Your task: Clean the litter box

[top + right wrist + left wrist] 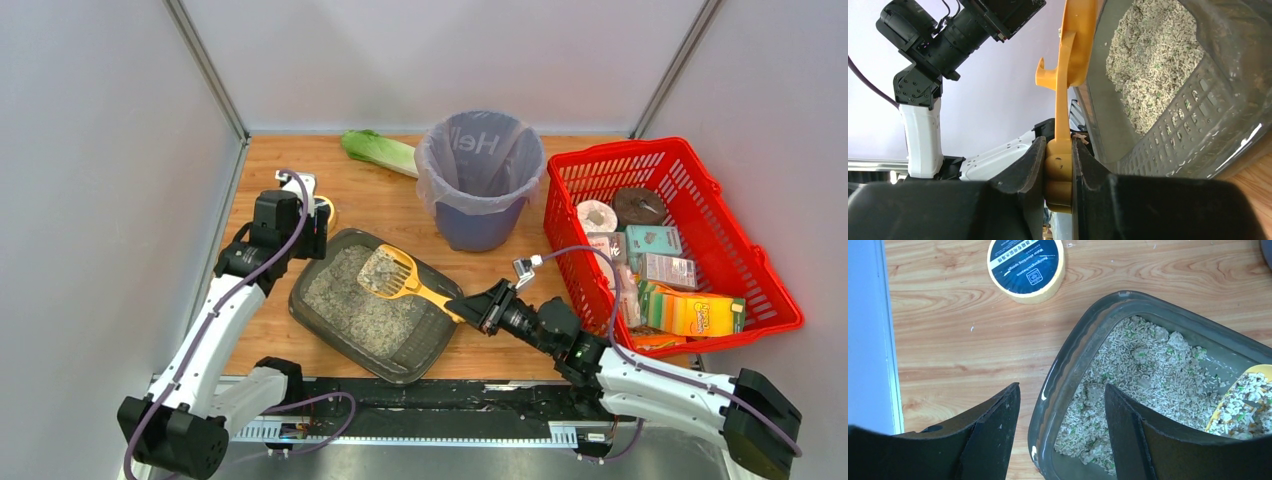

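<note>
Beside the litter box (1070, 357) — a tape roll (1025, 265), half-hidden overhead.

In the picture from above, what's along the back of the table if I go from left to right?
leafy green cabbage → bin with the purple bag → red basket full of boxes and rolls

A wooden table (380, 208) sits enclosed by plain pale grey walls (100, 150) with metal corner posts (206, 66).
</note>
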`<state>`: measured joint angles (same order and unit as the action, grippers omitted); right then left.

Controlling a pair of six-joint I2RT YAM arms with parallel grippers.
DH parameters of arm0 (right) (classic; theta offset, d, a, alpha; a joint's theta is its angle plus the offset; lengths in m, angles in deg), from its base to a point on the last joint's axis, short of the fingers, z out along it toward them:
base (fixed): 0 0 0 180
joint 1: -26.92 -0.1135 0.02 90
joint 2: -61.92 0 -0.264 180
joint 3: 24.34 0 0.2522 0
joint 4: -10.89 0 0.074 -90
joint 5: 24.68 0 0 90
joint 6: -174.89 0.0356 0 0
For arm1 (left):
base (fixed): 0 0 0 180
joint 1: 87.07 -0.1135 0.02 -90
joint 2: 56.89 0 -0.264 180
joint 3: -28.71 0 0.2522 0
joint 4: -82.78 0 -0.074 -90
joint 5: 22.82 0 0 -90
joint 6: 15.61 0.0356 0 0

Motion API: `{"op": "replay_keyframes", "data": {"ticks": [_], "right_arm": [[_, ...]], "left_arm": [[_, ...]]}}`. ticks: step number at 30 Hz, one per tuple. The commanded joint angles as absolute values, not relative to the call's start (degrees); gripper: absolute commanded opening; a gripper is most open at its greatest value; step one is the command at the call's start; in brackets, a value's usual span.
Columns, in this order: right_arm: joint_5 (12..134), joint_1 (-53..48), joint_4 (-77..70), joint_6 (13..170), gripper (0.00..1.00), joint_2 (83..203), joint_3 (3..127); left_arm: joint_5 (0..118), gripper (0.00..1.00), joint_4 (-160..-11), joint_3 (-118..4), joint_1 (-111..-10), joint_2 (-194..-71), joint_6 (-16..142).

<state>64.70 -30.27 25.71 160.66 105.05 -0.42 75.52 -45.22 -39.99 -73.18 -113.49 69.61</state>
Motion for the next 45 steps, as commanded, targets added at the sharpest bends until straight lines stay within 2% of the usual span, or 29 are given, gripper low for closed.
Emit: {"op": "replay_keyframes", "data": {"ticks": [1, 7, 12, 16, 19, 23, 25, 29, 32, 36, 39, 43, 45], "right_arm": [[63.2, -30.1, 31.5, 163.1, 0.00, 104.3, -1.3], [63.8, -30.1, 38.4, 165.2, 0.00, 106.1, -3.2], [66.9, -32.1, 35.5, 162.9, 0.00, 108.8, 0.2], [62.2, -31.5, 43.3, 166.5, 0.00, 108.4, -4.1], [66.5, -32.3, 36.7, 163.9, 0.00, 109.5, -0.3], [62.6, -32.2, 41.3, 166.2, 0.00, 108.5, -3.7], [66.4, -32.5, 34.9, 163.8, 0.00, 109.1, 0.0], [62.7, -32.7, 44.5, 167.1, 0.00, 109.7, -4.2], [67.2, -33.2, 36.2, 163.3, 0.00, 111.4, 0.9], [61.5, -33.4, 45.1, 166.4, 0.00, 110.8, -4.1], [66.6, -34.1, 33.5, 162.5, 0.00, 111.4, 2.0], [62.8, -34.3, 42.6, 166.8, 0.00, 111.7, -3.9], [64.4, -34.7, 37.2, 164.6, 0.00, 112.4, -0.1]], "left_arm": [[76.7, 0.71, -46.9, -39.5, -72.9, -111.7, 70.5], [76.8, 0.71, -46.7, -39.5, -72.9, -111.5, 70.4], [76.6, 0.71, -47.0, -39.4, -72.9, -111.5, 70.4], [76.4, 0.71, -46.8, -39.4, -72.9, -111.3, 70.4], [76.4, 0.71, -47.0, -39.2, -72.9, -111.1, 70.4], [76.4, 0.71, -46.8, -39.2, -72.9, -111.1, 70.4], [76.6, 0.71, -46.9, -39.0, -72.9, -110.9, 70.4], [76.8, 0.71, -46.8, -38.9, -72.9, -110.8, 70.4], [76.6, 0.71, -47.0, -38.9, -72.9, -111.1, 70.4], [76.2, 0.71, -46.7, -39.2, -72.9, -111.3, 70.3], [76.2, 0.71, -47.0, -38.9, -72.9, -111.2, 70.3], [76.4, 0.71, -46.6, -38.9, -72.9, -111.0, 70.3], [76.5, 0.71, -46.9, -38.7, -72.9, -110.8, 70.3]]}}
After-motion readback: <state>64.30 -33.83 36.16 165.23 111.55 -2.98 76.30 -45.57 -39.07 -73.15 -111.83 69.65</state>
